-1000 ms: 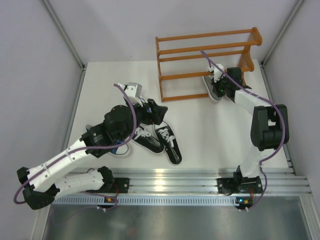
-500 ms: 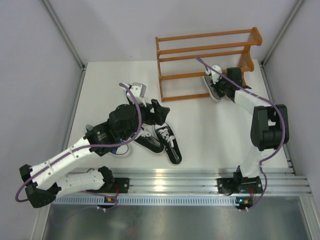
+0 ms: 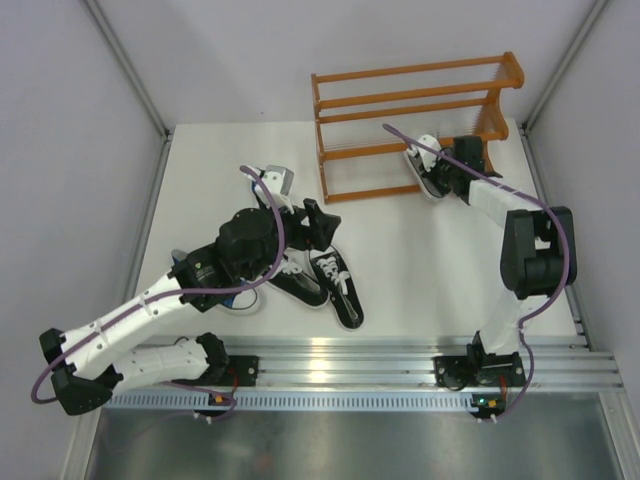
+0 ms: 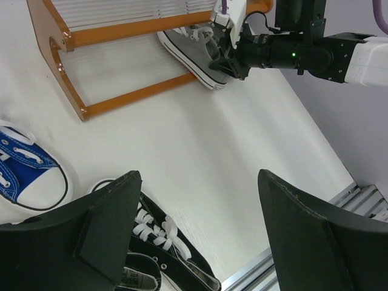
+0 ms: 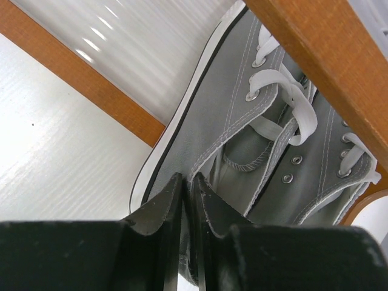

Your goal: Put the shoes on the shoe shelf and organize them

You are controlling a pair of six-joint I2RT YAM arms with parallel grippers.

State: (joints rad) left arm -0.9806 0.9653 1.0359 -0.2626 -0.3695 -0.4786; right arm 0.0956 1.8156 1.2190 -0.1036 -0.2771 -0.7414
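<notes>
Our right gripper (image 5: 187,183) slides the grey shoe (image 5: 236,115) deeper into the shoe shelf (image 3: 400,72) than before, jaws pinching its heel. On our left gripper (image 4: 197,200) the jaws are spread. We think this shoe is nearly home.

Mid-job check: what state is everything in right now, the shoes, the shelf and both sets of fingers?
Shelf: upright, one shoe on its bottom tier.
Grey shoe: toe in on that tier, heel past the front rail, gripped at the heel.
Black shoes: lying on the table, unshelved.
Blue shoe: on the table, unshelved.
Left fingers: wide open, holding nothing.
Right fingers: closed on the grey shoe's heel.
</notes>
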